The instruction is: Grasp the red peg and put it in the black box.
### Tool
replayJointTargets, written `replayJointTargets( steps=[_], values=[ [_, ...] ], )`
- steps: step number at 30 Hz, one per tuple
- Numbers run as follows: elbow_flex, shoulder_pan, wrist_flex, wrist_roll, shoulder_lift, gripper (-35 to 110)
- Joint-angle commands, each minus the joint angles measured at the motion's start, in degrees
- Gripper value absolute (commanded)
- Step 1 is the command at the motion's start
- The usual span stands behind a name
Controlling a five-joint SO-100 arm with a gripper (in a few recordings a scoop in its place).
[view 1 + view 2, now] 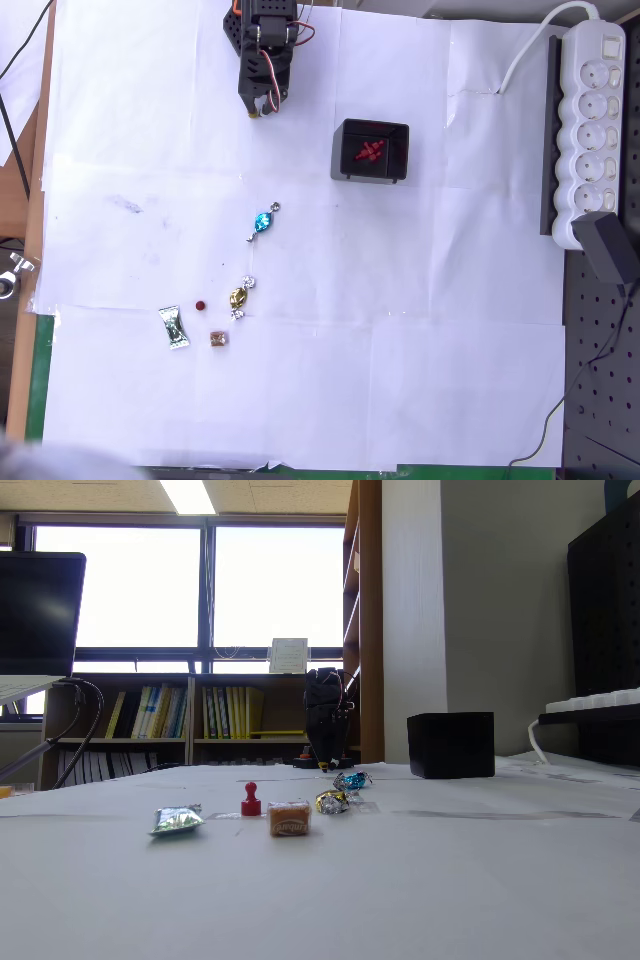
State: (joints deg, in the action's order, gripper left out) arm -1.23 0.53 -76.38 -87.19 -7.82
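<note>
The robot's fingers (262, 108) hang far from the tiny dark-red plastic peg (201, 303), holding nothing; whether they are open I cannot tell. The peg stands upright, with a gold foil candy (239, 297) just beside it and the square black plastic box (371, 151) well away. It looks light, hard and tippy. Pinch its round top.

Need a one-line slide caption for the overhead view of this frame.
Overhead: red peg lies among four candies, gripper parked far off, black box already holding red pieces.
</note>
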Motion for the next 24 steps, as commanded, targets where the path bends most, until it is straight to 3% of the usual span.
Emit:
replayJointTargets(
  steps=[1, 24],
  values=[
    [4.66, 0.18, -5.45, 0.18, -5.01, 1],
    [4.66, 0.62, -3.96, 1.41, -5.10, 1]
  ],
)
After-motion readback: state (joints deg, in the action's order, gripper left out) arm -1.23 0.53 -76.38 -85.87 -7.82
